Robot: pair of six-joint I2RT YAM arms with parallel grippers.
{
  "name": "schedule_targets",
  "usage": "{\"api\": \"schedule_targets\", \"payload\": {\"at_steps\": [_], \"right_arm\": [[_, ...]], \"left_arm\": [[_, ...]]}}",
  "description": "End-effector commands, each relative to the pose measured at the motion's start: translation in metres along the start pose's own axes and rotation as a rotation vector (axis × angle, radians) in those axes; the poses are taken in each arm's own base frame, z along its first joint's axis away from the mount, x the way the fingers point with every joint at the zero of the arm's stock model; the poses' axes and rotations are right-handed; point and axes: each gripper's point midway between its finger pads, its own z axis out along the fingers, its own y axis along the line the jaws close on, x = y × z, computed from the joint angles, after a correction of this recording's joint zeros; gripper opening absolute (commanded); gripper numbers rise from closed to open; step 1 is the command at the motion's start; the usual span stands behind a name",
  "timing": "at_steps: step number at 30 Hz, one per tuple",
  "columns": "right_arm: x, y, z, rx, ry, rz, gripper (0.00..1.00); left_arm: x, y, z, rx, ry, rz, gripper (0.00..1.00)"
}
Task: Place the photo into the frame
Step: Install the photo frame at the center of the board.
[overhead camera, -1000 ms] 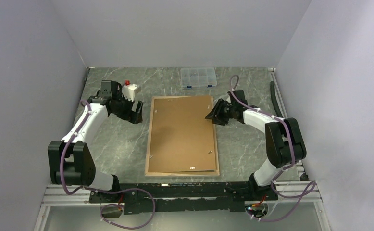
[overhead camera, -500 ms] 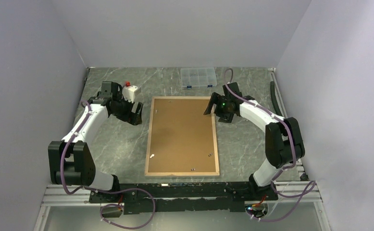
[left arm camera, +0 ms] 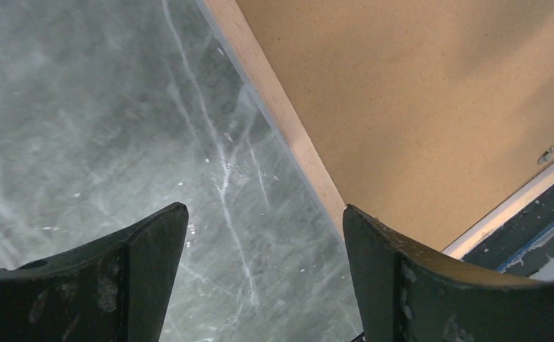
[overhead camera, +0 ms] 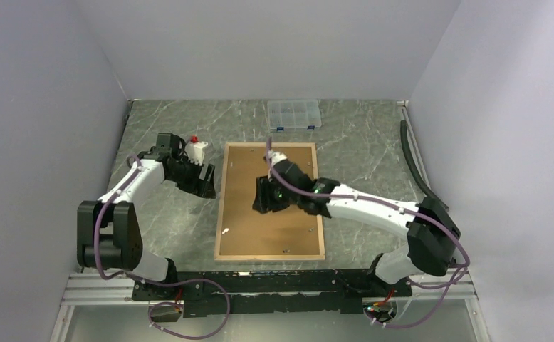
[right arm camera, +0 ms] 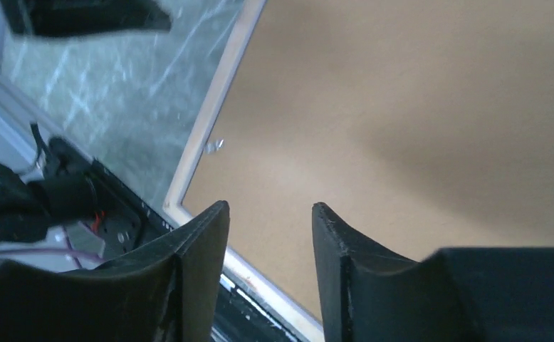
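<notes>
The frame [overhead camera: 221, 206] lies face down on the table, its light wood border [left arm camera: 288, 128] around the brown backing board [overhead camera: 288, 235]. The photo is hidden from every view. My left gripper [overhead camera: 206, 187] stands open just off the frame's left edge, over bare table, with nothing between its fingers [left arm camera: 263, 210]. My right gripper [overhead camera: 263, 203] reaches over the middle of the backing board [right arm camera: 402, 107], jaws apart and empty [right arm camera: 270, 206]. The frame's near left corner [right arm camera: 178, 203] shows past its fingertips.
A clear compartment box [overhead camera: 294, 114] sits at the back of the table. A small white block with a red top [overhead camera: 198, 148] is mounted on the left arm's wrist. Small metal clips [overhead camera: 226, 231] dot the board. A black cable [overhead camera: 413, 157] runs along the right side.
My right arm swung from the frame's far right corner to over the board's middle. The board's raised near corner now lies flat. My left gripper shifted slightly toward the frame's left edge.
</notes>
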Motion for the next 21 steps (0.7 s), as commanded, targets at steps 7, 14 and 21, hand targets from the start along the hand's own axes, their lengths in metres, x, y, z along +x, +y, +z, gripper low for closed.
{"api": "schedule_targets", "payload": {"at_steps": [7,14,21], "right_arm": [[0.051,0.057,0.036,-0.129,-0.031,-0.273,0.00],[0.073,0.067,0.061,-0.083,-0.078,-0.516,0.00],[0.090,0.080,0.083,-0.044,-0.135,-0.741,0.00]], "left_arm": [[0.004,-0.014,0.035,0.179,0.042,-0.088,0.62],[0.008,-0.020,0.045,0.248,0.059,-0.111,0.51],[0.010,-0.018,0.053,0.267,0.083,-0.130,0.35]]}}
